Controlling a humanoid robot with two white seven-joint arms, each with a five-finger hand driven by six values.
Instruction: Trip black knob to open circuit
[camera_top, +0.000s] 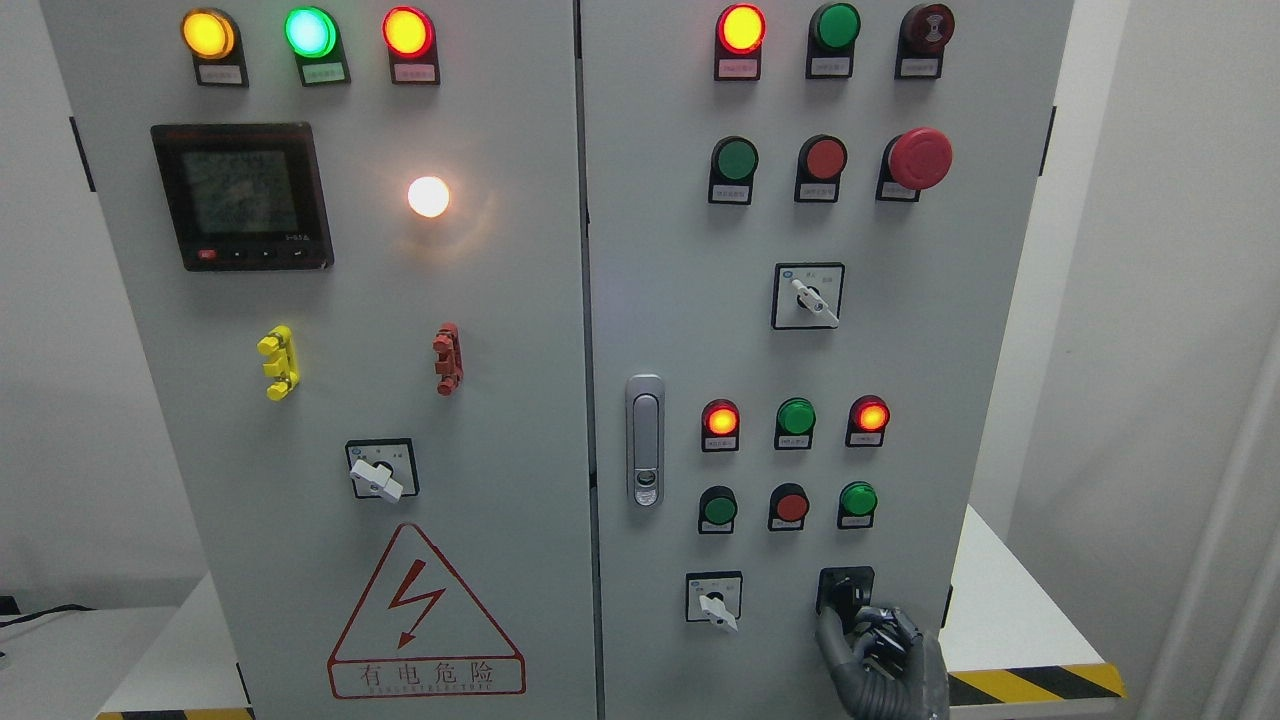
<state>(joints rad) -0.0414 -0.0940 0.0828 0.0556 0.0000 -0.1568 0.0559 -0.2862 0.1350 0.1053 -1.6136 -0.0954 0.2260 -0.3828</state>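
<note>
Grey cabinet (520, 420) faced camera, lamps lit. Right hand (880, 650) at lower right, fingers (832, 630) curled around black knob (843, 592), gripping it.

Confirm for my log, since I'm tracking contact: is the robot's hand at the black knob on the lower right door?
Yes, the right hand reaches up with its fingers on the black knob at the door's bottom right.

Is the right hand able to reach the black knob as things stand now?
Probably yes: the right hand is already at the black knob, fingers against it, with nothing between them. Whether it grips firmly is unclear.
</note>
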